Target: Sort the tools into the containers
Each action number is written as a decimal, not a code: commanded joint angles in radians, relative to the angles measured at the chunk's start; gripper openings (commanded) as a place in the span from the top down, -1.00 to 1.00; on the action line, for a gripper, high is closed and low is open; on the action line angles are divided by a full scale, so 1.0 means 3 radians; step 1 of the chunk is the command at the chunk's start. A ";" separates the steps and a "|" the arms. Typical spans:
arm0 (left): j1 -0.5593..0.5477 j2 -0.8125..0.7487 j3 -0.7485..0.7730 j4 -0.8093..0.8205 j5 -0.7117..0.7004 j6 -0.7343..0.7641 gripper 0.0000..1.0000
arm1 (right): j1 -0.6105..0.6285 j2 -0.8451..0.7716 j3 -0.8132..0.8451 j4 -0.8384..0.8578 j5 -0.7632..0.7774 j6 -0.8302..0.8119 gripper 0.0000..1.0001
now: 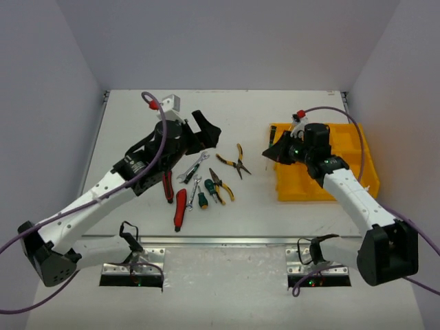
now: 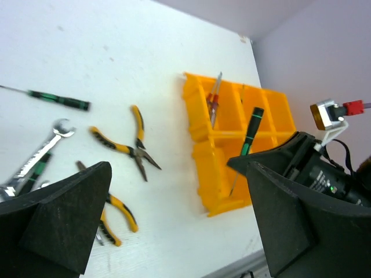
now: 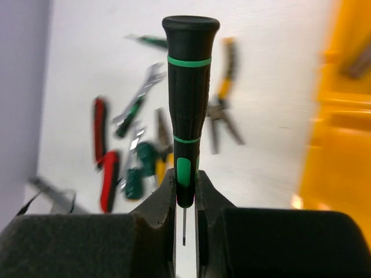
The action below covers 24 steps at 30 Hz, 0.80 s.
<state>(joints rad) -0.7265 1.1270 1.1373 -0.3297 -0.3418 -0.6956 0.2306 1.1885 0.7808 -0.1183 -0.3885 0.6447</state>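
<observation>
My right gripper (image 3: 185, 191) is shut on the lower handle of a thin black-and-green screwdriver (image 3: 188, 104), held upright. In the top view this gripper (image 1: 271, 151) hangs at the left edge of the yellow tray (image 1: 302, 189). My left gripper (image 1: 206, 130) is wide open and holds nothing. It hovers above the loose tools, its fingers (image 2: 58, 226) far apart. Yellow-black pliers (image 1: 237, 163), a second pair (image 1: 221, 185), wrenches (image 1: 194, 167), a green screwdriver (image 1: 203, 198) and a red utility knife (image 1: 180, 208) lie on the table.
A red-handled tool (image 2: 213, 101) lies in a far compartment of the tray (image 2: 214, 174). A long green-handled screwdriver (image 2: 58, 99) lies apart from the pile, towards the back. The table's side walls stand left and right.
</observation>
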 commanded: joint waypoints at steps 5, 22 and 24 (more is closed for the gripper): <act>-0.0008 -0.0895 0.0177 -0.1269 -0.1021 0.0503 -1.00 | -0.0938 0.1084 0.1063 -0.0901 0.1647 -0.0517 1.00; -0.0007 -0.0964 -0.0615 -0.1161 -0.1213 0.0734 -1.00 | -0.1276 0.2433 0.2381 -0.1381 0.1895 -0.0702 0.88; 0.0007 -0.0918 -0.0641 -0.1121 -0.1162 0.0735 -1.00 | -0.1283 0.2463 0.2416 -0.1400 0.1864 -0.0701 0.74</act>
<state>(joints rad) -0.7269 0.8511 0.9544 -0.7314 -0.6935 -0.4950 -0.1407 1.9235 1.4474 -0.5177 0.1416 0.4490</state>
